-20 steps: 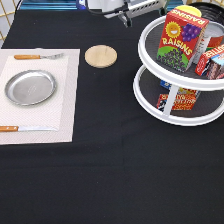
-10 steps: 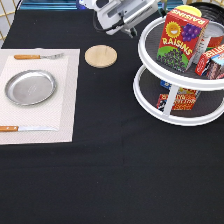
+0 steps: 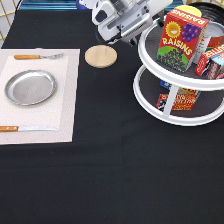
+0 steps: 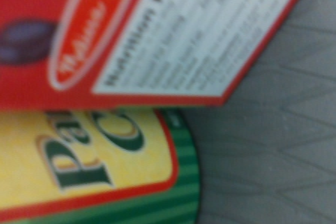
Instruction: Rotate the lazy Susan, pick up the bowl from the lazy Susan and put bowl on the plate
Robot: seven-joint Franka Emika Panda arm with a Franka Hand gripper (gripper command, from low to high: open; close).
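Exterior view: we see the gripper at the top, just beside the upper tier of the lazy Susan; we cannot tell how its fingers stand. The bowl shows only as a black edge at the top right corner, behind a raisins box on that tier. The plate lies bare on a placemat at the left of the counter, between a fork and a knife. A wooden disc sits near the gripper. Wrist view shows a red box and a yellow-green label on the grey shelf.
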